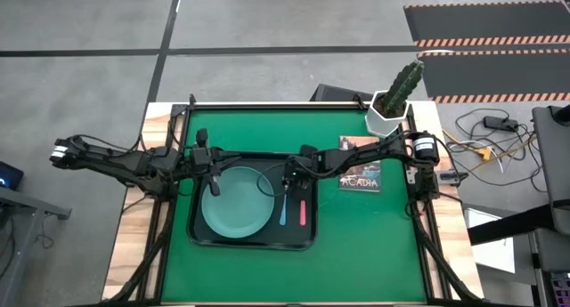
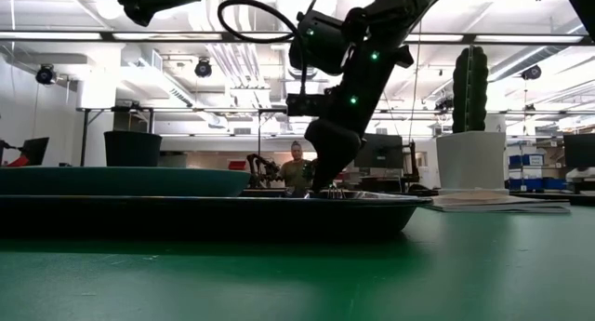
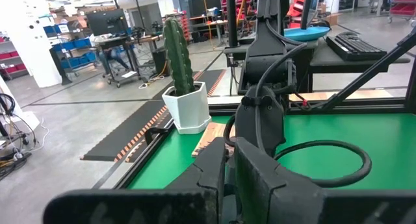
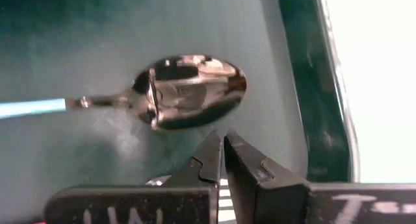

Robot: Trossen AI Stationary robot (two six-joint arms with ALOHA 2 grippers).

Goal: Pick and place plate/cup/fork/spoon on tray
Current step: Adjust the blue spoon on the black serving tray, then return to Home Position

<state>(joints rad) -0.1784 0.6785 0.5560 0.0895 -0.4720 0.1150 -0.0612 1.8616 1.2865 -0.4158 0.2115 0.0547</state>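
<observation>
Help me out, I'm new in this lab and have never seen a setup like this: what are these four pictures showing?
It is one moment seen by four cameras: one above the table, one at table level, and one on each arm's wrist. Two dark robot arms work over a green mat. A black tray holds a pale green plate, a blue-handled spoon and a pink-handled fork. The right tool is shut and empty, just beside the spoon's bowl. The left tool hovers at the plate's edge; its wrist camera looks across the table at a potted cactus. A booklet lies beside the tray.
</observation>
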